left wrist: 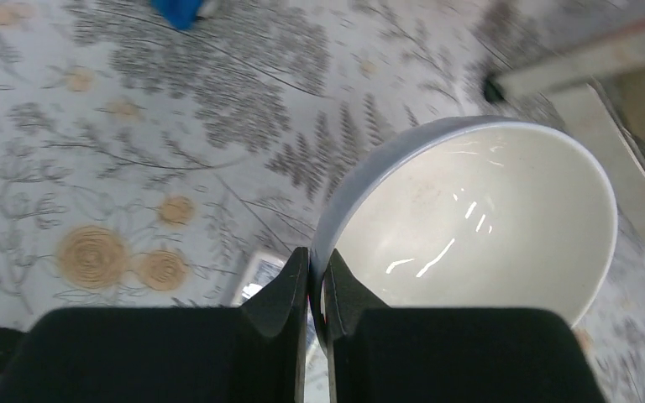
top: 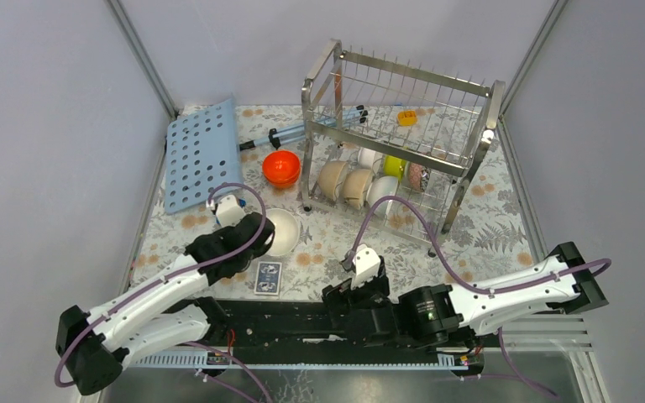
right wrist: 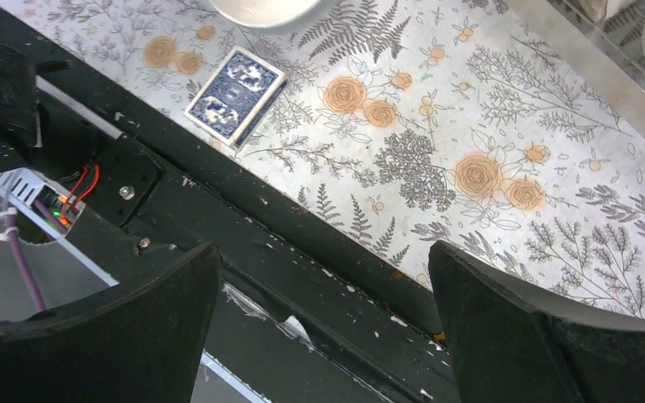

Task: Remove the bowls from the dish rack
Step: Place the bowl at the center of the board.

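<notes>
White bowl (left wrist: 470,218) | left end effector (left wrist: 315,262) pinching its rim | right end effector (right wrist: 323,269) spread

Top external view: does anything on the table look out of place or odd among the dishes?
A blue pack of playing cards lies flat on the tablecloth near the white bowl; it does not belong with dishes. Nothing looks spilled or broken.

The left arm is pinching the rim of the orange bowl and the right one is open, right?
Not orange: the left wrist view shows the left end effector pinching the rim of the white bowl. The orange bowl sits beside the dish rack. The right end effector is indeed open.
</notes>
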